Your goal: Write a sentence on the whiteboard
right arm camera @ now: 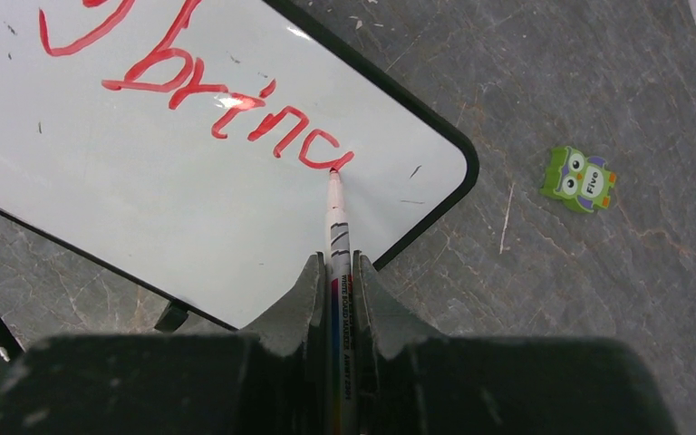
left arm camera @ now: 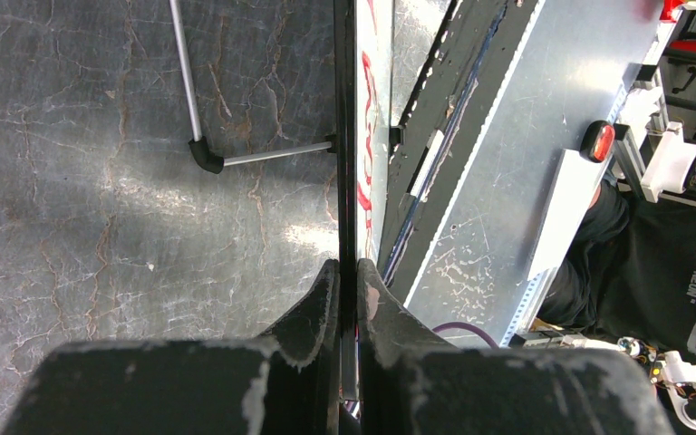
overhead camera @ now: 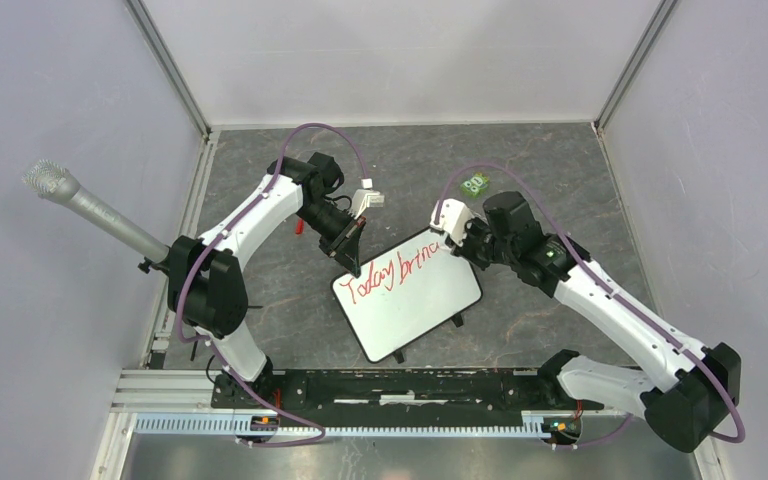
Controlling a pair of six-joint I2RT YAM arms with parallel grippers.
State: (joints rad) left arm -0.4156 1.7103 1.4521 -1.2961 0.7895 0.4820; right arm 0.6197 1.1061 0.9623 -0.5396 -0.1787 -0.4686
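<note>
Two red words (overhead camera: 390, 272) on whiteboard (overhead camera: 430, 300): "Today brin"

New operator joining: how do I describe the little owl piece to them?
Find the whiteboard at the middle of the table. Just beyond its far corner, past the marker pen in the right gripper, a small flat piece lies alone on the grey surface. That owl is the only green thing, with "Five" on its belly.

Both arms reach inward, left end effector (left arm camera: 345, 269) and right end effector (right arm camera: 337, 263) clamped.
</note>
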